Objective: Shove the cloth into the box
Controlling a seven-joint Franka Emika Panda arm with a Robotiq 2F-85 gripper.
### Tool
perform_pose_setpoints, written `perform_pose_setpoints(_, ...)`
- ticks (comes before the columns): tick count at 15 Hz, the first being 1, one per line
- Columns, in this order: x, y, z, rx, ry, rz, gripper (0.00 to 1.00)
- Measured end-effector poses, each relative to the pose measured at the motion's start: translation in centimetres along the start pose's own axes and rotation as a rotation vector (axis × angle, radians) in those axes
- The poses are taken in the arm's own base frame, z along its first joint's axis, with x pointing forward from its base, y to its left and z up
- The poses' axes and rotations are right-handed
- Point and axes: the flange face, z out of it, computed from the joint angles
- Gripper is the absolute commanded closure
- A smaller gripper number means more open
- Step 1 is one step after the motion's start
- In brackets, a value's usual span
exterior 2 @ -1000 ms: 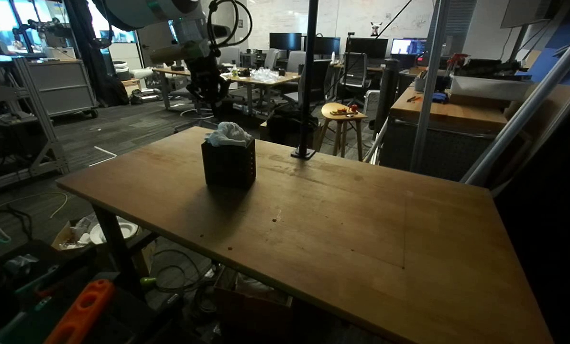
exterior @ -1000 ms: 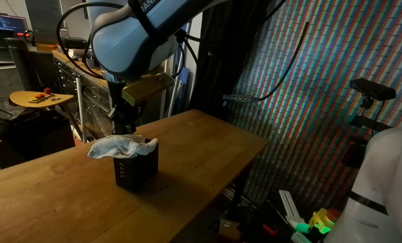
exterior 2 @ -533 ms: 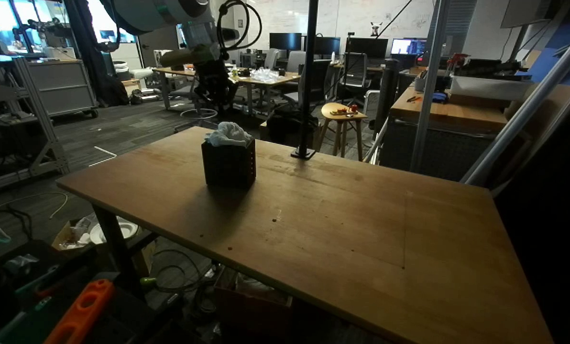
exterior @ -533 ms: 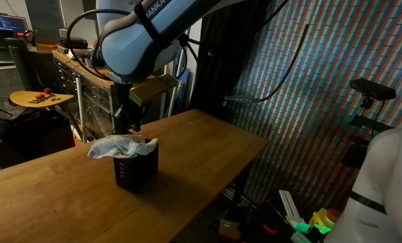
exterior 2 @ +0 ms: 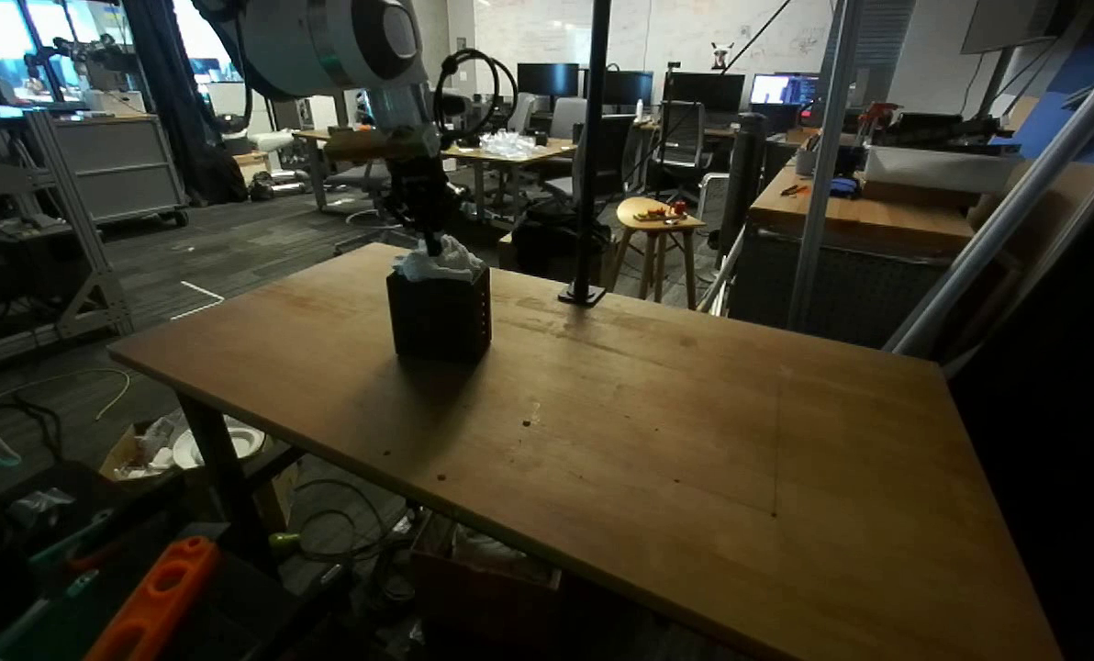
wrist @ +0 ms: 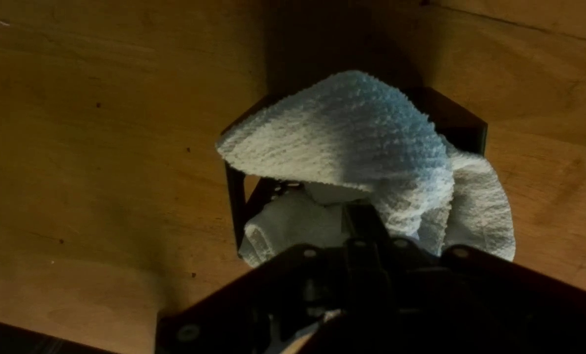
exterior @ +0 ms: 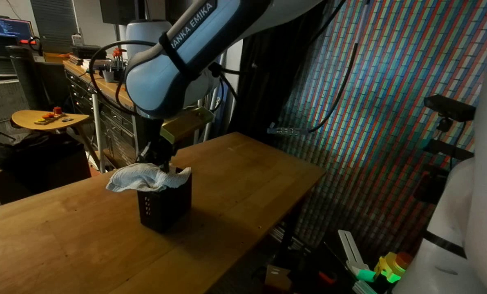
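Note:
A black box (exterior: 166, 210) with holes in one side stands on the wooden table in both exterior views (exterior 2: 441, 319). A pale blue-white cloth (exterior: 131, 179) lies bunched over its opening, with a part hanging out past the rim. In the wrist view the cloth (wrist: 342, 137) covers most of the opening, and the box's wall (wrist: 235, 206) shows at its left. My gripper (wrist: 364, 211) points down with its fingers together and nothing seen between them. In an exterior view its fingertips are at the top of the cloth (exterior 2: 455, 266); how deep they press is unclear.
The wooden table (exterior: 243, 183) extends around the box. A black pole (exterior 2: 584, 229) stands on a base at the table's edge near the box. A wooden stool (exterior 2: 657, 216) and cabinets stand beyond the table.
My gripper has moved mainly down, so that its fingertips now reach the cloth. The box and cloth show no clear movement.

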Motion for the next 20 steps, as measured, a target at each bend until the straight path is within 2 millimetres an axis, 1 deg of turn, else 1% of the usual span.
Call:
perform_pose_setpoints(3,-0.2,-1.1,2.6,0.062,-0.034,-0.008,1.0)
perform_pose_setpoints(6,-0.3,-2.2,4.4,0.114,-0.056,-0.016,1.0)
perform_pose_setpoints(9,-0.5,-3.2,5.4,0.155,-0.074,-0.023,1.0)
perform_pose_setpoints(12,-0.9,-4.0,6.0,0.195,-0.087,-0.018,1.0)
perform_pose_setpoints(17,-1.8,-5.4,7.0,0.263,-0.103,0.007,1.0)
perform_pose_setpoints(20,-2.6,-6.3,8.1,0.302,-0.115,0.019,1.0)
